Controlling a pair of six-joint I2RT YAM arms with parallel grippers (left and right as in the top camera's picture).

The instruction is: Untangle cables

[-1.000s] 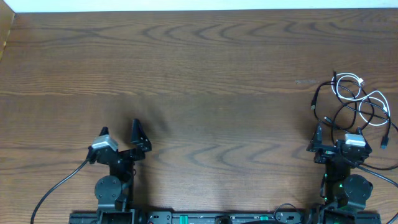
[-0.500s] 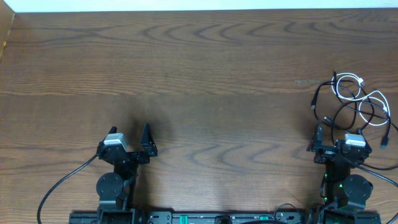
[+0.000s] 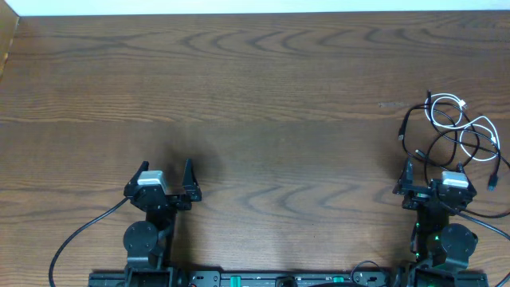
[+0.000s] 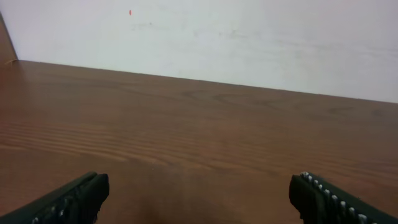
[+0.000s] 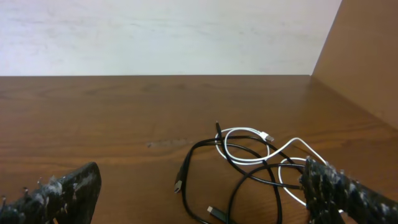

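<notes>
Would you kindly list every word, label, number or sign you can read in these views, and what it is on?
None: there is no legible text on the table or the cables. A red speck on the wall is too small to read.

Cables [image 3: 456, 131] white, black; table [image 3: 255, 96] brown woodgrain.

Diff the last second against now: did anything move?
Left claw swung slightly to its right and squared up, open and empty. Right claw, also open, and the cables stayed put. Nothing was grasped or released.
</notes>
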